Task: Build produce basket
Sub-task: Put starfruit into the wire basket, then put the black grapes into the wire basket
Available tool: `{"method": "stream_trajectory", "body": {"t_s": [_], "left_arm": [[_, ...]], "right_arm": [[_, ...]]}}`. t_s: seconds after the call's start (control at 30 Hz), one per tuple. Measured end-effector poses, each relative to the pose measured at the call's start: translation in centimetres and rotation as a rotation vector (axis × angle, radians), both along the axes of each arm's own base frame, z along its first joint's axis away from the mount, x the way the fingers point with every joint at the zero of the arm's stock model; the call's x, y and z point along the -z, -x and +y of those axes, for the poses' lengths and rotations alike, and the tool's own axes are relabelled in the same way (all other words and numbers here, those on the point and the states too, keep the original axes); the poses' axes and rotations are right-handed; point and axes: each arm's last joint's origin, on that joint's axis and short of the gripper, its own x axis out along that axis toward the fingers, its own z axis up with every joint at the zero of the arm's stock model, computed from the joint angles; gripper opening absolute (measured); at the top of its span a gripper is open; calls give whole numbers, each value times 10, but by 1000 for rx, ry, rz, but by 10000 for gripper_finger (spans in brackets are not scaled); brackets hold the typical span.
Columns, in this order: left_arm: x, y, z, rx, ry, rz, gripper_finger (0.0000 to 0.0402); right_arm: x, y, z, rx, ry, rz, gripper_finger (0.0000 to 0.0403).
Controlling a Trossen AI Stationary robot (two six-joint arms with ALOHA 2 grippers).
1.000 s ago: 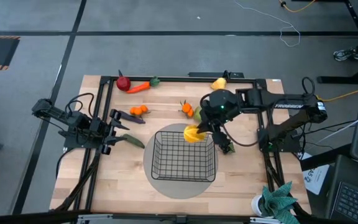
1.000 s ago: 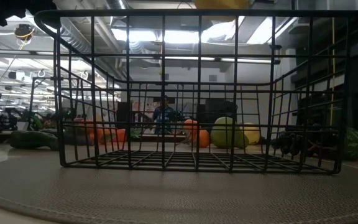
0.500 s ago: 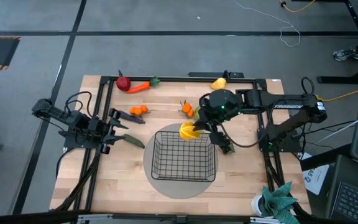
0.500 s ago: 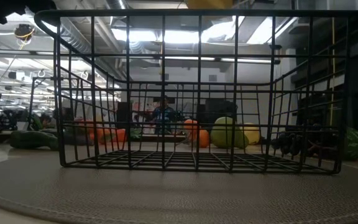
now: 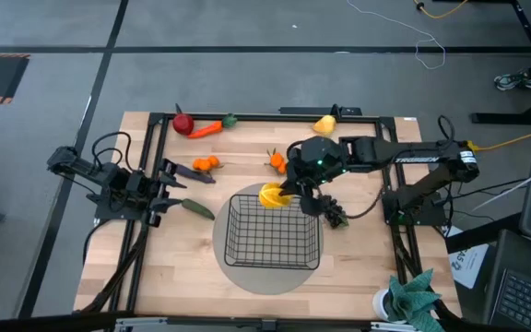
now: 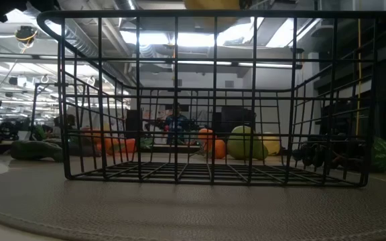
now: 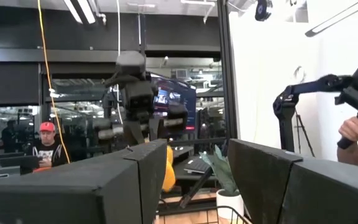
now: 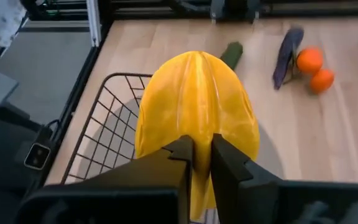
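Currently the yellow piece (image 5: 272,195) hangs over the far rim of the basket (image 5: 273,244), pinched by the right gripper (image 5: 284,195) fingers (image 8: 229,163). Beside the tabletop's (image 5: 192,254) left edge, the left gripper (image 5: 168,192) waits, fingers spread.

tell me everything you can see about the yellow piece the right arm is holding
The yellow piece is a smooth, glossy, plastic-looking toy with rounded lobes and a ridge down its middle, yellow shading to orange. The right gripper is shut on it, its dark fingers pinching one end. It hangs in the air above the far edge of the black wire basket, touching nothing else. The basket below it looks empty.
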Motion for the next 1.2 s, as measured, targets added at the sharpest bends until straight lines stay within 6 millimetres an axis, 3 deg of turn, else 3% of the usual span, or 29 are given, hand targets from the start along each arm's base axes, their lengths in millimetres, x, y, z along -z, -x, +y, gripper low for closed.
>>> {"method": "stream_trajectory", "body": {"t_s": [0.23, 0.53, 0.8, 0.93, 1.2], "left_arm": [[0, 0, 0, 1, 1, -4, 163], [-1, 1, 0, 1, 4, -10, 163], [-1, 1, 0, 2, 7, -15, 163], [-1, 1, 0, 2, 7, -15, 163], [-4, 3, 1, 2, 21, -48, 163]], "right_arm": [[34, -14, 1, 17, -39, 114, 44], [37, -17, 2, -23, -76, 115, 114], [35, -16, 5, -82, -136, 118, 121], [21, -12, 1, -69, -134, 151, 122], [-42, 16, -14, 32, -42, 239, 122]]}}
